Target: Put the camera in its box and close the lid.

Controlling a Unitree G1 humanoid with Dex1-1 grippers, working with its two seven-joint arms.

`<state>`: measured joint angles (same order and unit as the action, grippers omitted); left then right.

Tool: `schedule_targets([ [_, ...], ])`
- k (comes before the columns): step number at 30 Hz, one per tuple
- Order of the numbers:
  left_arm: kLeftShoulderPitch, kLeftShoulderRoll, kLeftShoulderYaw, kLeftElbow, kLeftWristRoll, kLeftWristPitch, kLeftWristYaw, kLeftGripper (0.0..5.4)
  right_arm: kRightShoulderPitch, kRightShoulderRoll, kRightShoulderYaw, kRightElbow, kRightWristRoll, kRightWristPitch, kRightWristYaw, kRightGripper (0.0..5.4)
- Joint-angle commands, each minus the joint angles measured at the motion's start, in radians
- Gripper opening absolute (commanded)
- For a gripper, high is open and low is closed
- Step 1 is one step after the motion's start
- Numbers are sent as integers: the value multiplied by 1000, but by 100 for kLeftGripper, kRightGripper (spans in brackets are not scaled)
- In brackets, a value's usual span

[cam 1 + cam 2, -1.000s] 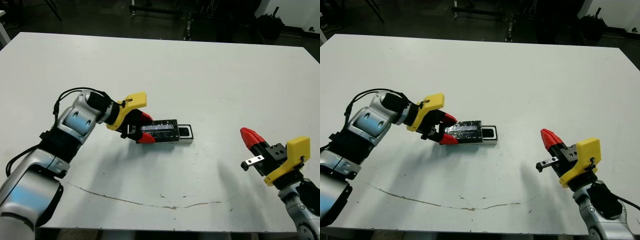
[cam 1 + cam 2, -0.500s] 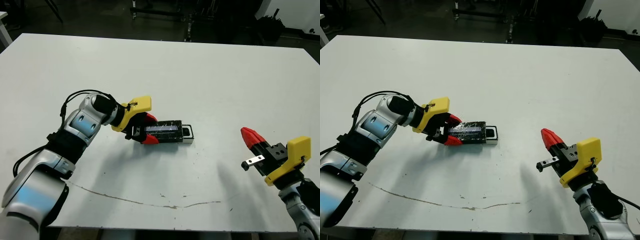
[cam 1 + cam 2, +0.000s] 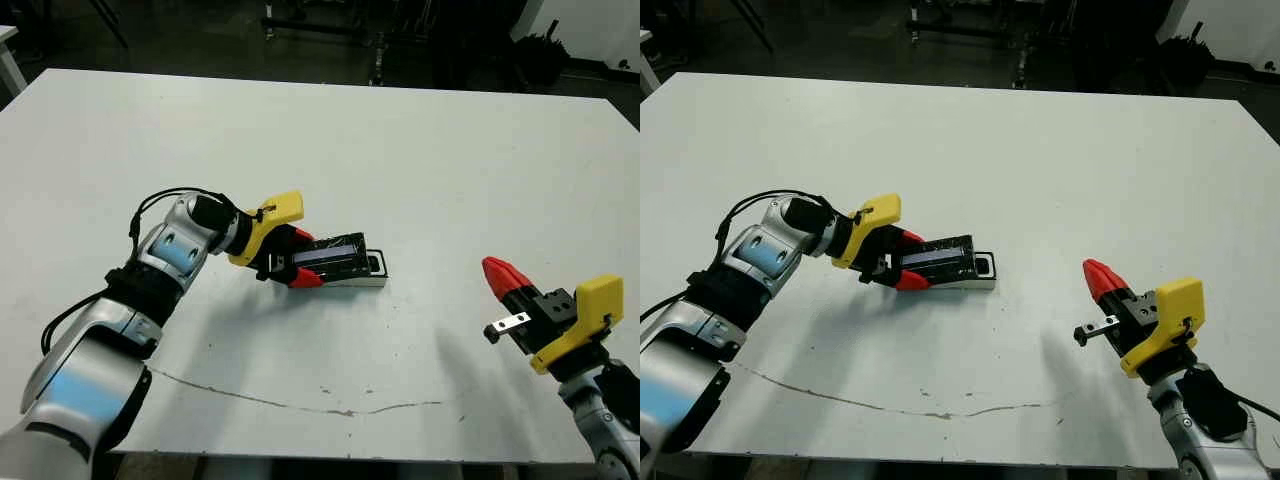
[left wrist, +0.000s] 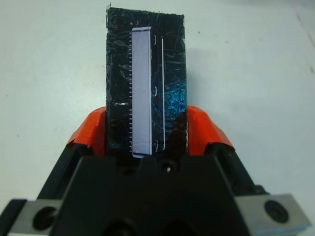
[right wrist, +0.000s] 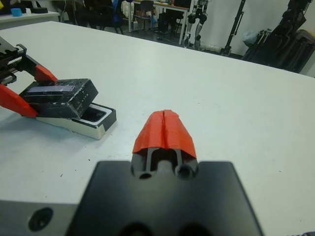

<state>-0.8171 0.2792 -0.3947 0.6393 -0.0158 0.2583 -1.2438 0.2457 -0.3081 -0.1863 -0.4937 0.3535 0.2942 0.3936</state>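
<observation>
My left gripper [image 3: 302,258] is shut on the lid [image 3: 335,250], a glossy black slab with a pale reflective strip, its red fingers [image 4: 93,130] clamping the long sides. The lid sits slanted over most of the box [image 3: 374,276], a shallow tray with a white wall and black rim. Only the box's right end shows past the lid. Its hollow there looks dark, and I cannot tell the camera apart inside it. My right gripper [image 3: 500,272] hovers shut over the table to the right, well clear of the box [image 5: 93,123], with nothing in it.
A thin brown crack line [image 3: 300,405] runs across the table [image 3: 400,150] near its front edge. Dark floor and equipment stands lie beyond the far edge.
My left gripper has slid the lid a little to the right, so less of the box's end shows. The lid now stands more slanted. The right arm has not moved.
</observation>
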Motion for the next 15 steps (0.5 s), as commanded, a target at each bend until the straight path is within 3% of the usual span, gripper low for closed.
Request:
schedule_targets([
  [1,23,-18,-12,51,21,37,13,313,3,-16,-9,3,1,-2,5,0],
  [15,-109,-74,-61,195,81,42,-19,313,6,-5,-4,0,-1,1,0,0],
])
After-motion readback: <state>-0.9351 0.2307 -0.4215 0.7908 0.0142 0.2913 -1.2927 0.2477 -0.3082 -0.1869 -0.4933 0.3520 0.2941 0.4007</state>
